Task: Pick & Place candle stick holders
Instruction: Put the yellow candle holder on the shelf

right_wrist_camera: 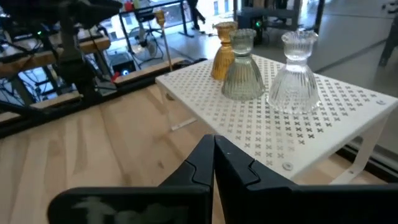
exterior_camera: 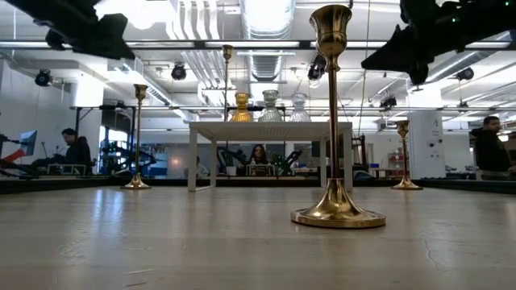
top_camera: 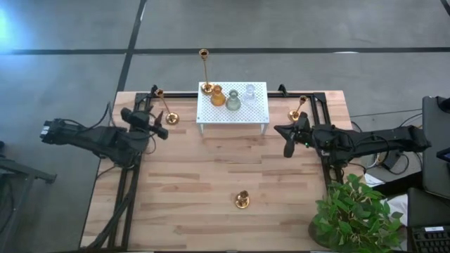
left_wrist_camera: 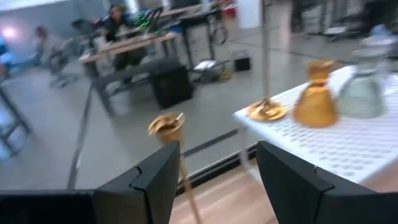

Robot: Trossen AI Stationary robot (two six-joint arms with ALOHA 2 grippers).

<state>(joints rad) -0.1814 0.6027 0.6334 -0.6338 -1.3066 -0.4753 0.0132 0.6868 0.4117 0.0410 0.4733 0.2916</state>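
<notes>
A white perforated rack at the table's far middle bears a tall brass stick, a short amber glass holder, a grey-green glass holder and a clear glass holder. A tall brass stick stands on its round base left of the rack. Another brass stick stands right of it. A brass holder stands near the front middle. My left gripper is open just in front of the left stick, whose shaft shows close to one finger. My right gripper is shut and empty right of the rack.
A potted green plant stands at the table's near right corner. Black frame rails run along the table's left and right sides. Bare wood lies between the rack and the front holder. People sit at desks in the room behind.
</notes>
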